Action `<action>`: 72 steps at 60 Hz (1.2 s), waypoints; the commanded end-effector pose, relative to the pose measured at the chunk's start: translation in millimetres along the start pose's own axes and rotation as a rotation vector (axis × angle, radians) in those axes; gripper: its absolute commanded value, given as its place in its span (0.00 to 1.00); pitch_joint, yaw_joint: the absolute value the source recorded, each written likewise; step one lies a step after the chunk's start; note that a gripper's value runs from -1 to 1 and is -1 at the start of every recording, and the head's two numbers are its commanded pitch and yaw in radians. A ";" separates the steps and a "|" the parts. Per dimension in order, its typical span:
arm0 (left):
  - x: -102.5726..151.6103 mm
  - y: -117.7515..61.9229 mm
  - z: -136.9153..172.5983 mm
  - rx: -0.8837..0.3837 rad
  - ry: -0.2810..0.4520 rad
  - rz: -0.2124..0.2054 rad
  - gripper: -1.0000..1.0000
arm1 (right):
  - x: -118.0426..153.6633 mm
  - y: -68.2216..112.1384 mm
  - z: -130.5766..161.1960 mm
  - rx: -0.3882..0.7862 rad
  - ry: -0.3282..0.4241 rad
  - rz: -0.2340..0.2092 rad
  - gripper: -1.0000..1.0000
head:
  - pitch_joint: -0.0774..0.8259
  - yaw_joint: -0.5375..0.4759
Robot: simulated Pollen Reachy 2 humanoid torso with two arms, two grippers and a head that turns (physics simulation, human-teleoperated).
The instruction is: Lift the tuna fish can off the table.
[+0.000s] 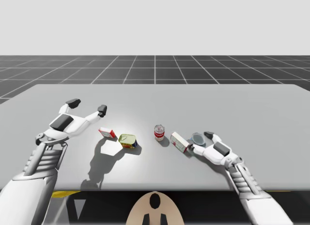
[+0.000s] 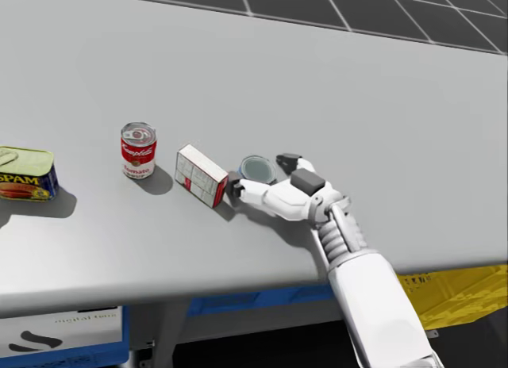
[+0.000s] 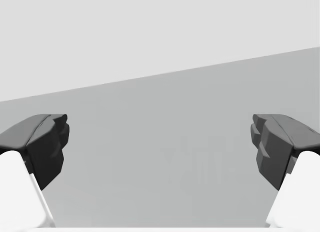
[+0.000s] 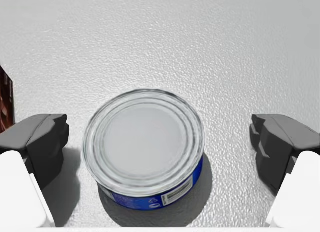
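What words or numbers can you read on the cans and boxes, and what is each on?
Flat blue tuna fish can: barcode and fine print, blurred.
Red-and-white round can: "Campbell's", "Tomato".
Red-and-white box: print too small.
Blue-and-yellow rectangular can: "SPAM".

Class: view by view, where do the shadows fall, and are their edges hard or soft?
High view: my left arm throws a soft-edged shadow on the grey table toward its near edge. Head view: the red-and-white cylindrical can casts a short shadow rightward. Right wrist view: the low round blue-sided tuna can is shadowed on the side facing the camera.
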 end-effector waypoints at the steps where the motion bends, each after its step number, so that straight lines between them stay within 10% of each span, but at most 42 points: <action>1: -0.1 0.1 -0.2 0.000 0.001 -0.001 0.00 | -8.1 -0.6 -10.3 0.017 0.037 -0.027 0.00 | 0.89 0.20; 5: -0.2 -0.2 -0.5 0.000 0.001 -0.001 0.00 | -11.1 -0.3 -11.0 0.024 0.033 -0.003 0.00 | 0.89 0.20; 7: -0.2 -0.2 -0.5 0.000 0.002 -0.001 0.00 | -13.7 1.0 -10.5 -0.040 0.012 0.022 0.19 | 0.89 0.20; 8: -0.2 -0.3 -0.6 0.000 0.002 -0.001 0.00 | -15.7 2.1 -9.6 -0.079 -0.008 0.029 0.78 | 0.89 0.20; 9: -0.2 -0.3 -0.6 0.000 0.002 -0.001 0.00 | -15.7 2.1 -9.8 -0.063 -0.001 0.028 1.00 | 0.89 0.20; 30: -0.4 -0.7 -0.9 0.000 0.005 -0.002 0.00 | -17.9 1.5 -8.6 -0.035 0.047 0.018 1.00 | 0.85 0.19; 58: -1.1 -0.9 -0.9 0.000 0.006 -0.002 0.00 | -17.5 5.6 -4.0 -0.038 0.052 0.049 1.00 | 0.52 0.17; 72: 0.6 0.2 -0.3 0.002 0.004 0.004 0.00 | 42.8 15.6 18.2 -0.044 -0.053 0.093 1.00 | 0.48 0.15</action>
